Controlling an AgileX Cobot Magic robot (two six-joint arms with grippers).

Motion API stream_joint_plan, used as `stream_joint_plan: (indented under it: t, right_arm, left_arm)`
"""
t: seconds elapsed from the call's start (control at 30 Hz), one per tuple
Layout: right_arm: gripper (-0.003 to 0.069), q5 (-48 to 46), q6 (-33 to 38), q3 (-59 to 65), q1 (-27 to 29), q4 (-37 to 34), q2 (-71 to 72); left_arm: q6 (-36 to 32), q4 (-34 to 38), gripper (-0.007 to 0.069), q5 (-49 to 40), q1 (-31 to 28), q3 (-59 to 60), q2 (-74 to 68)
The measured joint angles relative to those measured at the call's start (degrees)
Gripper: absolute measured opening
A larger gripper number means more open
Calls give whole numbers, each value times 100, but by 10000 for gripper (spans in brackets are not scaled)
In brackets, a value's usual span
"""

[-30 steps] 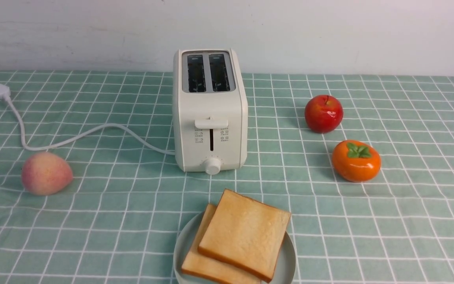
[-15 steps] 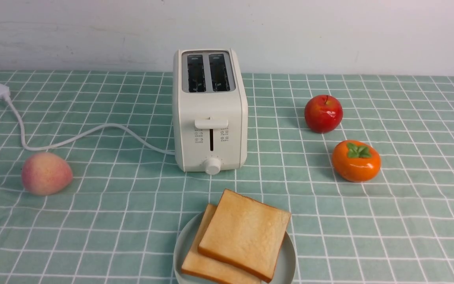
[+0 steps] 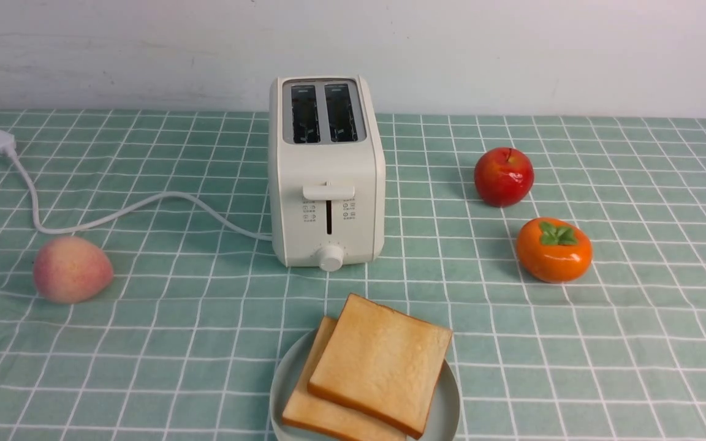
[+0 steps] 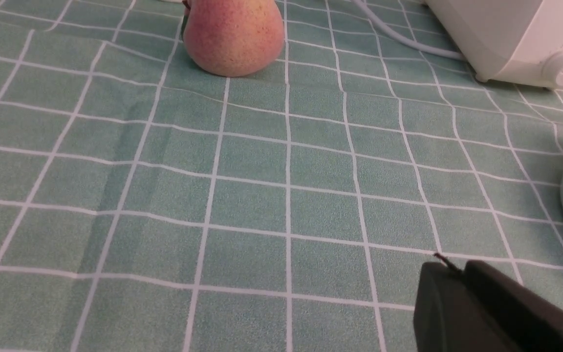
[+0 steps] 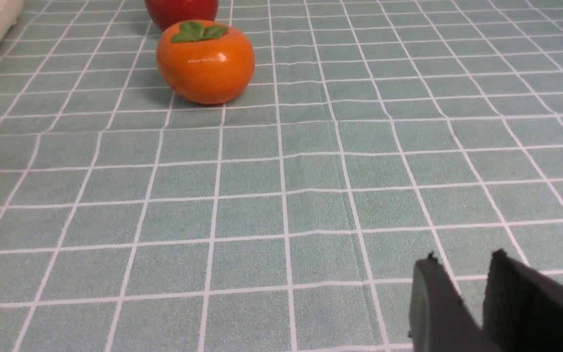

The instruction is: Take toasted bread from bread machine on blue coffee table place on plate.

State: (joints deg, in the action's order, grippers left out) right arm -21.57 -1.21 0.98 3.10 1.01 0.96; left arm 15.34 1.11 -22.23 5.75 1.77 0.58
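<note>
Both slices of the toasted bread (image 3: pixel 372 367) lie on the plate (image 3: pixel 445 411) at the bottom centre of the front view, one overlapping the other, the upper slice turned at an angle and overhanging the rim toward the top right. The bread machine (image 3: pixel 326 174) stands upright in the middle of the frame on the blue coffee table (image 3: pixel 175 343), and both of its top slots look dark and empty. By that layout the task appears finished: nothing is left to lift out.

Neither arm shows in the front view. In the left wrist view, the left gripper (image 4: pixel 460 274) sits in the lower right corner over bare cloth, its fingers pressed nearly together and holding nothing. In the right wrist view, the right gripper (image 5: pixel 465 274) also shows at lower right, its jaws standing slightly apart with a narrow gap, empty.
</note>
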Motion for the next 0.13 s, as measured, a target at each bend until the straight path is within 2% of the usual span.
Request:
stream_joint_plan:
  t: [0.13]
  right_arm:
    - [178,0,0,0,0,0,0]
  left_arm:
    - [0,0,44,0,0,0,0]
